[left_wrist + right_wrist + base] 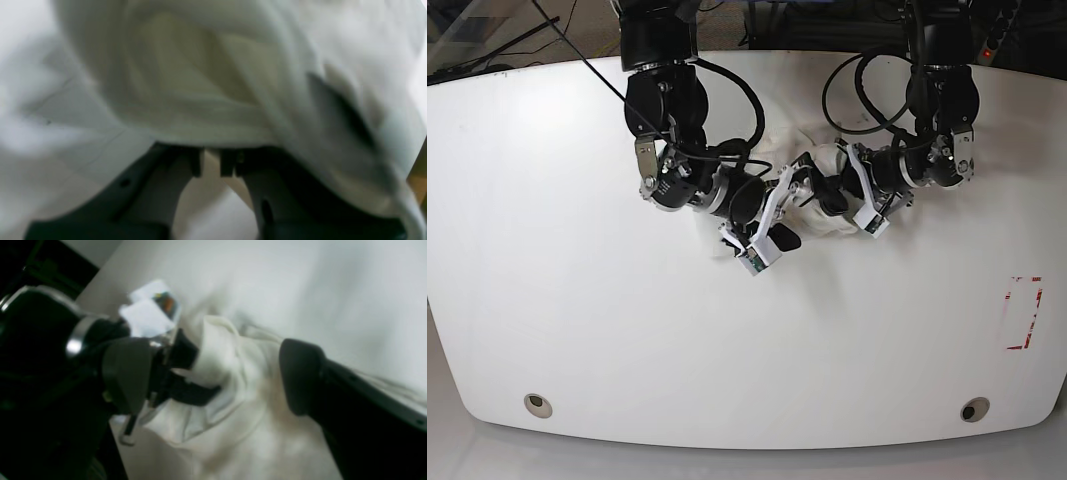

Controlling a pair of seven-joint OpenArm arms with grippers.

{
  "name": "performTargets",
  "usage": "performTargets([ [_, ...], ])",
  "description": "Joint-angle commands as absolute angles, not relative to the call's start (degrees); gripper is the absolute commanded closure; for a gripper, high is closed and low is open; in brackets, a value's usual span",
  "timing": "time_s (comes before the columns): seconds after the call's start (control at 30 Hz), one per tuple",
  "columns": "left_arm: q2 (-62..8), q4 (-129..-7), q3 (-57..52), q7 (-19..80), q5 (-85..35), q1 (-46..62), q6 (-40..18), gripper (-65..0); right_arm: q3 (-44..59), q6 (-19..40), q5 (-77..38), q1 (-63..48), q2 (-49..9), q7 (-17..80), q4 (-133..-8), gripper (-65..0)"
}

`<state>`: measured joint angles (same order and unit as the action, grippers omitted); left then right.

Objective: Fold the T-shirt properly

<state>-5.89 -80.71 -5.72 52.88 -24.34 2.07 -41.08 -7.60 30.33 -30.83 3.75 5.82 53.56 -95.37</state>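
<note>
The white T-shirt (pixel 825 222) lies bunched in a small heap at the back middle of the table, between my two grippers. Its print is hidden. My left gripper (pixel 829 195) is shut on a fold of it; in the left wrist view the fabric (pixel 200 83) drapes over the nearly closed gripper (pixel 211 163). My right gripper (pixel 795 216) is open at the heap's left side in the base view. In the right wrist view one of its fingers (pixel 300 373) rests against the crumpled cloth (pixel 247 426), and the left gripper (pixel 196 373) shows clamped on a fold.
The white table (pixel 577 300) spreads wide in front of and beside the heap. A red marked rectangle (pixel 1024 312) sits near the right edge. Both arm bases and black cables (pixel 857 80) crowd the back edge.
</note>
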Motion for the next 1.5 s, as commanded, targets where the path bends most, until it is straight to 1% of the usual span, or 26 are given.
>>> performTargets([
  [0.0,-6.20,-82.42,-7.16,57.63,-19.82,2.51,-40.00,-6.3,-7.25,30.81,-32.13,3.65,5.14,51.91,-100.53,-58.2],
  [0.07,-6.20,-84.70,-10.15,57.71,-22.55,2.68,-40.00,-6.3,-7.16,30.99,-32.13,2.33,3.82,51.91,-103.96,-58.2],
  [0.27,-6.81,-91.03,-15.25,58.24,-26.15,3.91,-40.00,-6.5,-7.25,31.08,-32.22,-0.13,1.01,52.09,-105.10,-58.2],
  [0.4,-11.65,-94.90,-19.03,59.12,-26.51,6.37,-40.00,-6.5,-7.34,31.08,-31.78,-1.98,0.04,52.09,-104.84,-58.2],
  [0.6,-16.31,-97.89,-24.40,59.12,-26.59,9.98,-40.00,-6.5,-7.43,31.08,-31.52,-2.77,0.04,52.09,-102.11,-58.2],
  [0.77,-20.18,-103.16,-25.10,59.12,-26.51,10.86,-40.00,-6.7,-7.34,30.81,-31.52,-2.42,0.04,51.91,-99.38,-58.2],
  [0.87,-20.70,-107.03,-23.96,59.12,-26.15,10.77,-40.00,-6.7,-7.25,30.55,-31.52,-0.48,0.04,51.21,-98.77,-58.0],
  [0.9,-20.70,-108.35,-22.90,59.12,-26.15,10.68,-40.00,-6.7,-7.25,30.55,-31.43,0.22,0.04,51.12,-98.33,-56.6],
  [0.97,-20.62,-110.29,-20.09,59.12,-26.15,10.42,-40.00,-6.7,-7.25,30.55,-31.08,1.71,0.04,51.03,-96.84,-50.7],
  [1.0,-20.53,-111.08,-18.59,59.12,-26.15,10.24,-40.00,-6.7,-7.25,30.55,-30.64,2.86,0.04,51.03,-96.13,-46.5],
  [1.03,-20.44,-112.22,-16.48,59.12,-26.15,9.63,-40.00,-6.7,-7.25,30.55,-29.76,4.44,0.04,51.03,-95.08,-39.6],
  [1.13,-18.86,-112.84,-11.12,59.12,-26.15,7.60,-40.00,-6.7,-7.25,30.55,-27.38,7.34,0.31,51.03,-91.74,-25.7],
  [1.17,-17.80,-112.84,-9.63,59.12,-26.07,7.08,-40.00,-6.7,-7.25,30.55,-26.77,8.48,0.40,50.95,-90.33,-21.4],
  [1.2,-17.01,-112.75,-8.57,59.12,-25.80,6.90,-40.00,-6.7,-7.25,30.55,-26.15,9.54,0.40,50.95,-88.75,-18.9],
  [1.23,-16.13,-112.75,-7.69,59.12,-25.10,6.73,-40.00,-6.7,-7.25,30.73,-25.63,10.33,0.40,50.95,-87.43,-17.8],
  [1.3,-14.29,-112.04,-5.41,59.12,-22.64,6.73,-40.00,-6.7,-7.25,30.81,-24.48,11.65,0.40,49.80,-84.44,-18.1],
  [1.47,-12.35,-108.70,-0.92,59.03,-16.48,6.99,-40.00,-6.5,-7.34,31.08,-20.62,12.35,0.13,42.59,-77.67,-18.2],
])
